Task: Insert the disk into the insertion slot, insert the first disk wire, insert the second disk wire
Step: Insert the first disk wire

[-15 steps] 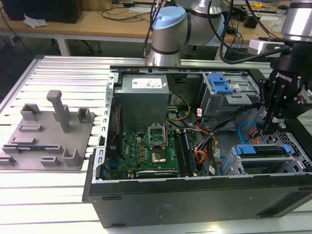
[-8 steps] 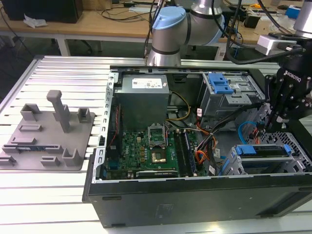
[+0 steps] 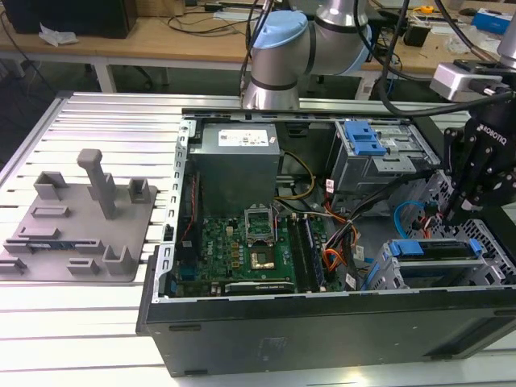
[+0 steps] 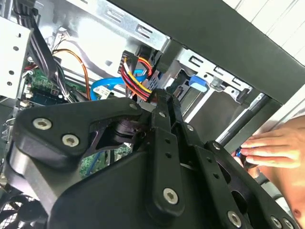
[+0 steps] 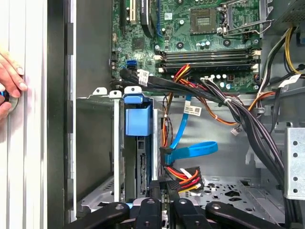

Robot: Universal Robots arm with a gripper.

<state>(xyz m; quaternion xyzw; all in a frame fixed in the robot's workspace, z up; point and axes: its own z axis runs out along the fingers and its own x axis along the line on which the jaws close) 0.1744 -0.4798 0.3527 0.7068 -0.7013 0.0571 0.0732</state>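
Note:
The disk [image 3: 435, 272], in its blue carrier [image 5: 138, 121], sits inside the insertion slot [image 3: 493, 266] at the case's front corner, on the exterior view's right. My gripper [image 3: 450, 216] hangs just beside the slot over the wiring. In both wrist views its fingers [image 5: 155, 190] are shut on a black plug with red, yellow and black wires [image 5: 185, 177], held close to the disk's connector edge [image 5: 142, 164]. The same wire bundle [image 4: 136, 71] runs up from the fingertips [image 4: 164, 102]. A blue flat disk wire [image 5: 190, 150] lies loose beside it.
A taller grey cage with a blue latch [image 3: 363, 139] stands behind the slot. A thick black cable bundle [image 5: 224, 98] crosses above the motherboard [image 3: 242, 242]. A person's hand [image 5: 9, 81] rests on the slatted table outside the case wall [image 5: 57, 119].

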